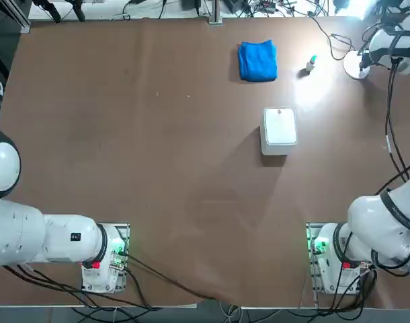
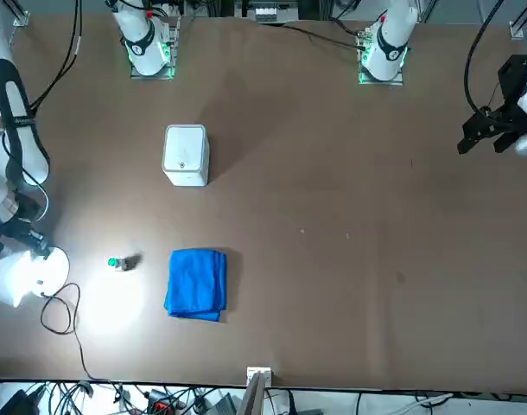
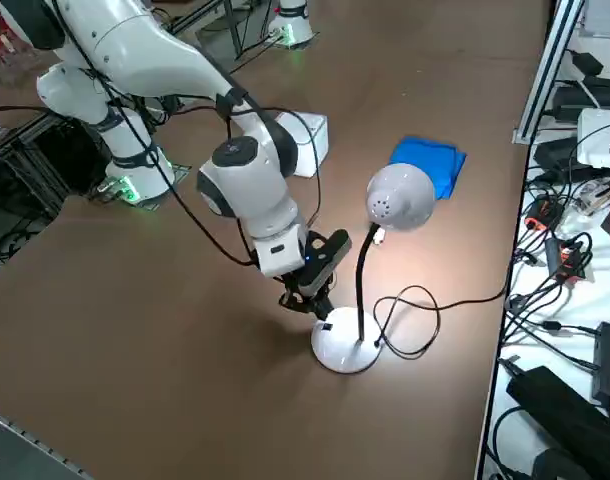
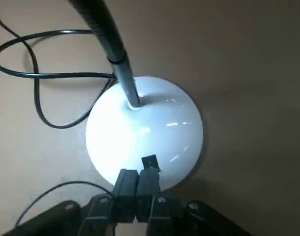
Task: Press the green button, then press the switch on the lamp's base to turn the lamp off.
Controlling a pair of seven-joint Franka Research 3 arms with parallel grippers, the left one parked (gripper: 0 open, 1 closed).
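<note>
The lamp stands at the table's far right corner, lit, with its white round head (image 3: 400, 197) on a thin black neck (image 4: 106, 42). Its flat white disc base (image 4: 145, 132) carries the switch (image 4: 150, 161), a small dark square near the rim. My right gripper (image 4: 138, 173) is shut and empty, its fingertips low over the base rim right beside the switch; I cannot tell whether they touch. From the side, the gripper (image 3: 313, 303) points down at the base (image 3: 345, 352). The green button (image 1: 312, 63), a tiny stub with a green cap, stands in the lamp's pool of light beside the blue cloth (image 1: 257, 60).
The lamp's black cord (image 4: 37, 73) loops over the table behind the base. A white rounded box (image 1: 279, 128) sits mid-table, nearer the arms than the cloth. Cables and power strips (image 3: 565, 250) crowd the table's far edge.
</note>
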